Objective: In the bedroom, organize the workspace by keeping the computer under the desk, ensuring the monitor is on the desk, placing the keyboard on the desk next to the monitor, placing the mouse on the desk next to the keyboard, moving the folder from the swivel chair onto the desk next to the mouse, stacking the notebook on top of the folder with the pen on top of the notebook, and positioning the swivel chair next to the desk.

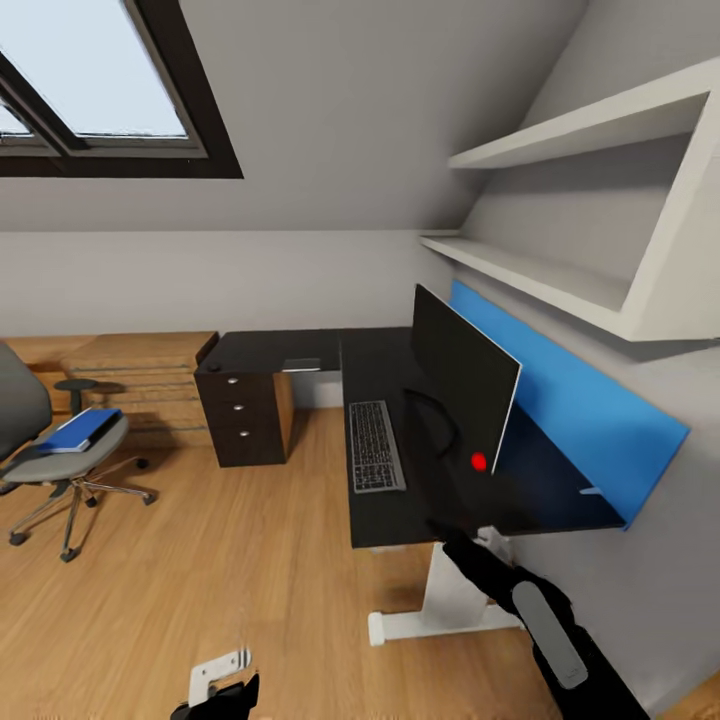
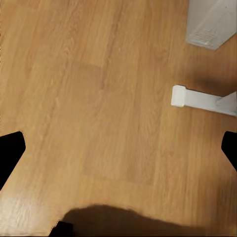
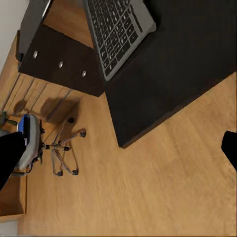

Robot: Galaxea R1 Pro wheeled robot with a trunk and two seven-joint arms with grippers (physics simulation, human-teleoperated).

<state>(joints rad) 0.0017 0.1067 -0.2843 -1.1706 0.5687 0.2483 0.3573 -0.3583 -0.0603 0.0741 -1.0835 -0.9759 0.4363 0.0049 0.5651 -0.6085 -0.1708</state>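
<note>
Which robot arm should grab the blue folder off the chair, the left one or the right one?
Probably the left. The blue folder lies on the swivel chair on the robot's left side, and the left gripper hangs empty on that side. The right gripper reaches toward the desk, farther from the chair.

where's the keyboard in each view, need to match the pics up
Head view: the keyboard lies flat on the black desk, in front of the monitor.
Left wrist view: no keyboard here; wood floor and the desk's white foot.
Right wrist view: keyboard at the top edge, on the desk.
Shared landmark: the swivel chair with the blue folder, small at the left edge of the right wrist view.
</note>
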